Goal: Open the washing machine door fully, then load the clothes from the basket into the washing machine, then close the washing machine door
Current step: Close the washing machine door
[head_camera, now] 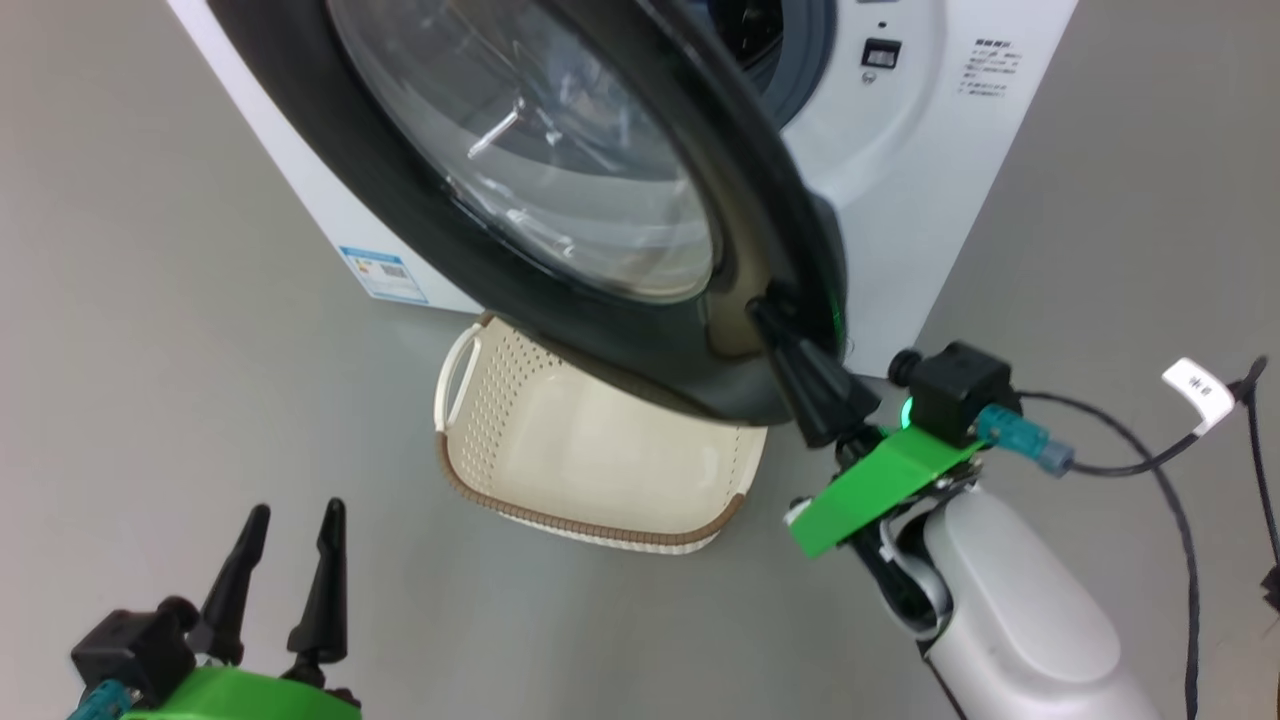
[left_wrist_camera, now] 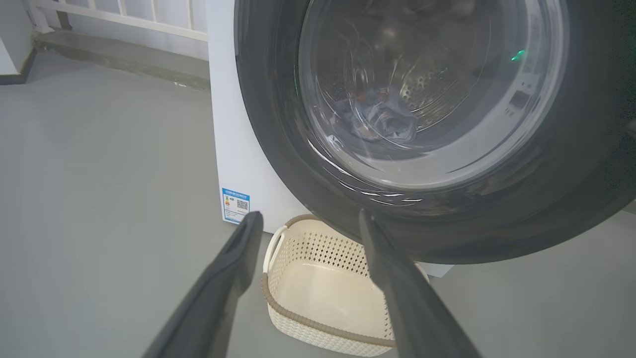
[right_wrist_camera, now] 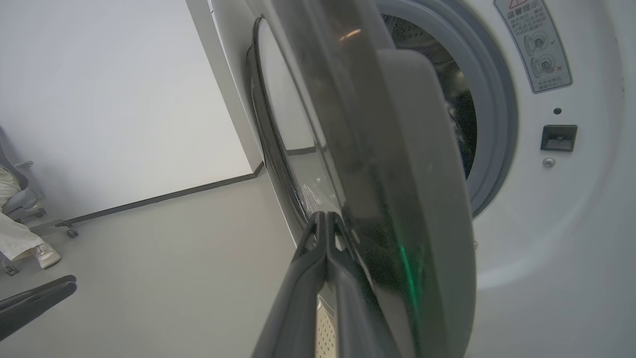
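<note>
- Left arm's fingers [head_camera: 325,575] sit lowest and closest in the head view, spread wide and holding nothing, aimed toward the basket [head_camera: 500,390]. Any forward drift could knock it or meet the washing machine door [head_camera: 640,350].
- Right arm's fingers [head_camera: 810,385] are pressed together with nothing between them, tips against the door's glossy black rim. That narrow point on a curved, slick surface could skid off, and the arm might then lunge toward the washing machine [head_camera: 900,180].
- The door stands part-way open, hanging over the basket, which looks empty on the floor [head_camera: 150,350] just before the machine. Whether the rim clears the basket's edge I cannot tell. A snag would stall the swing.
- The clothes [left_wrist_camera: 382,117] show through the glass [left_wrist_camera: 447,149], lying in the drum [left_wrist_camera: 427,84]. If a fold slumps onto the grey seal [right_wrist_camera: 499,114], the door would trap it.
- A push that stops short could leave the latch slot [right_wrist_camera: 559,137] uncaught.
</note>
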You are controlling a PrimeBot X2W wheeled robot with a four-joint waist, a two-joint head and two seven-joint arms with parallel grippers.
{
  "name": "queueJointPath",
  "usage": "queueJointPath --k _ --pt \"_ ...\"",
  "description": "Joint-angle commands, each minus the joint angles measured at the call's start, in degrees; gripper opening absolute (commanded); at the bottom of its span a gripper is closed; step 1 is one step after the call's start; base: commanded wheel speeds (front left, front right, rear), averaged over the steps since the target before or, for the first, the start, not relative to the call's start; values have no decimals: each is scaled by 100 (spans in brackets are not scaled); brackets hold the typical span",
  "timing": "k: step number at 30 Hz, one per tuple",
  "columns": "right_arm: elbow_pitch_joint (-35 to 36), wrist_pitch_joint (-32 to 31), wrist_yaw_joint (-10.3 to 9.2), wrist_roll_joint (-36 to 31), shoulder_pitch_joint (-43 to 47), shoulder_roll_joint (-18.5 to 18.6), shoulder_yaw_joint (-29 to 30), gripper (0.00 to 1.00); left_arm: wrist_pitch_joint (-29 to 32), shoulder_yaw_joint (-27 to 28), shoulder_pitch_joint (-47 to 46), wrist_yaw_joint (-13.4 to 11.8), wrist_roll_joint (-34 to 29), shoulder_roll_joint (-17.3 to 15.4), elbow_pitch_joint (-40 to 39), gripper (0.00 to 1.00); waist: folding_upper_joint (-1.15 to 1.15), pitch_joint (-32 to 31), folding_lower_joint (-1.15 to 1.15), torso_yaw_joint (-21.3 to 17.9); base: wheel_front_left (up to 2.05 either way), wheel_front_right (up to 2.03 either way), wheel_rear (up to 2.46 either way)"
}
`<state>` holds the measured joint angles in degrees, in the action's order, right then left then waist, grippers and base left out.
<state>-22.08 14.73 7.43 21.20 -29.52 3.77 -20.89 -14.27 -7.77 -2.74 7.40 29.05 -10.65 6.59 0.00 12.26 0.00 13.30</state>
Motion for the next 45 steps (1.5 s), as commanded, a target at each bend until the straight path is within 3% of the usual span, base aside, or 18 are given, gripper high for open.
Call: queueJointPath --k 1,45 --pt "99 27 6 -58 -208 -89 4 0 -73 171 -248 9 16 -107 -159 100 0 93 0 57 0 0 0" --pt "-565 27 6 -896 -2611 -23 1998 0 -73 -385 -1325 9 195 -38 -371 100 0 1432 0 551 0 0 0"
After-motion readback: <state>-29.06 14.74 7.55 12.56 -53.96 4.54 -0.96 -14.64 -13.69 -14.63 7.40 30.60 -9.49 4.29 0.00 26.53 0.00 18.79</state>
